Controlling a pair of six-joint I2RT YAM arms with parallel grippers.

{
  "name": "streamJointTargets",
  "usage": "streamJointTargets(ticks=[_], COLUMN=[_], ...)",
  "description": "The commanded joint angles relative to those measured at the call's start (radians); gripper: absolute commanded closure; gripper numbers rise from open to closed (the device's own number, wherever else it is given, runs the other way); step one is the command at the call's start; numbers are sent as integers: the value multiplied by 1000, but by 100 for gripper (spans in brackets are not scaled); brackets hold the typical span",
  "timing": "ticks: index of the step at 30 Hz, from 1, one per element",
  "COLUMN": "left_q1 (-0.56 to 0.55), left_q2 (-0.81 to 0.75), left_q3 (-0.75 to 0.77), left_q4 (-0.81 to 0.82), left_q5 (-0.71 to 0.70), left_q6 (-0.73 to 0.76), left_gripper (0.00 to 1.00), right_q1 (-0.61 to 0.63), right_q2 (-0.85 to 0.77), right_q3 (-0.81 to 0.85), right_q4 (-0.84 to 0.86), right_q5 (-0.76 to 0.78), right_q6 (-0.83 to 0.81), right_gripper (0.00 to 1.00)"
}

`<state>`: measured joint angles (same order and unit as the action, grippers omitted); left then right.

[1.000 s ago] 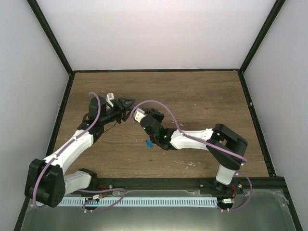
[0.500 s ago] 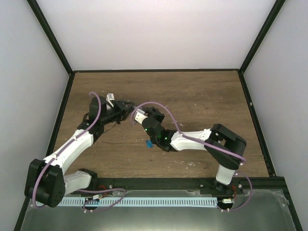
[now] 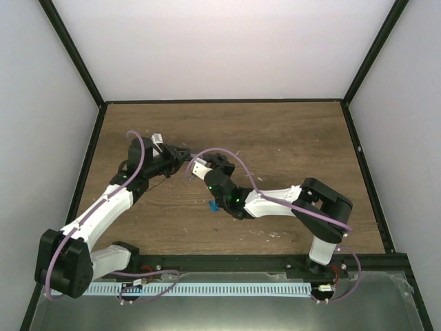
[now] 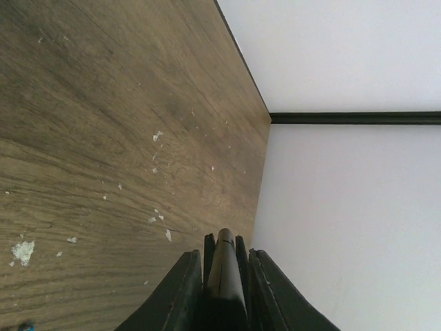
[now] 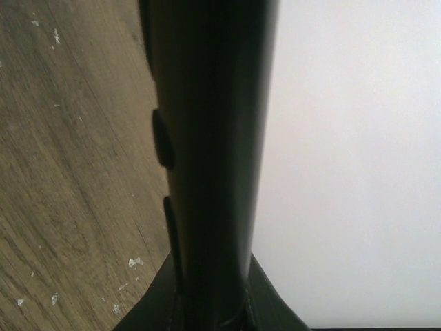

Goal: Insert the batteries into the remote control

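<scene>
My right gripper [image 5: 210, 307] is shut on the remote control [image 5: 213, 138], a long black bar with side buttons that runs up out of the right wrist view. My left gripper [image 4: 224, 238] is shut on a slim black piece [image 4: 224, 276] with a rounded end. I cannot tell whether that piece is the remote's end or a cover. In the top view the left gripper [image 3: 182, 153] and the right gripper [image 3: 207, 167] meet tip to tip above the table's left middle. A blue battery [image 3: 214, 205] lies on the table under the right wrist.
The wooden table [image 3: 289, 138] is boxed in by white walls with black edge rails [image 3: 224, 101]. Small white specks [image 4: 22, 251] are scattered on the wood. The arms' purple cables [image 3: 227, 153] loop over the meeting point.
My left gripper's jaws, spread open a second ago, have closed and shifted slightly toward the right gripper. The right arm has barely moved, and the blue battery has stayed put.
</scene>
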<state>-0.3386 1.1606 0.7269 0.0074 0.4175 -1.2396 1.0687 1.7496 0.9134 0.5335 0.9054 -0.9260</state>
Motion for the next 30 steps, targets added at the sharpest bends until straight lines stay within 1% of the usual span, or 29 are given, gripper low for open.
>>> streamJointTargets(ticks=[1,4,10,12,16,18,20,23,26,27,30], left_q1=[-6,-7,-7,-7,-7,-7,-7,-4,7,13,39], left_q2=[-5,-3,-1,0,-5,-8,-10,-14,-18,-16,-10], left_q3=[21,23,26,26,27,29,35,49,50,49,50], left_q4=[-7,-7,-10,-12,-11,-4,-7,-29,-27,-24,-20], left_q5=[-8,-8,-9,-10,-14,-15,-23,-41,-41,-36,5], left_q6=[15,20,36,41,74,104,147,220,283,304,375], left_gripper=[80,85,91,93,95,95,96,96,94,92,89], right_q1=[13,13,13,12,12,12,11,12,8,5,-6], right_q2=[16,27,36,35,21,14,5,-18,-52,-59,-93], right_q3=[-3,0,1,0,7,20,27,35,52,57,54], right_q4=[62,86,127,135,104,31,-34,-144,-274,-312,-392], right_q5=[24,38,54,57,49,29,-2,-66,-164,-185,-266], right_q6=[-17,-33,-52,-49,-6,44,86,169,284,312,380], right_gripper=[99,99,99,96,79,67,52,32,5,1,0])
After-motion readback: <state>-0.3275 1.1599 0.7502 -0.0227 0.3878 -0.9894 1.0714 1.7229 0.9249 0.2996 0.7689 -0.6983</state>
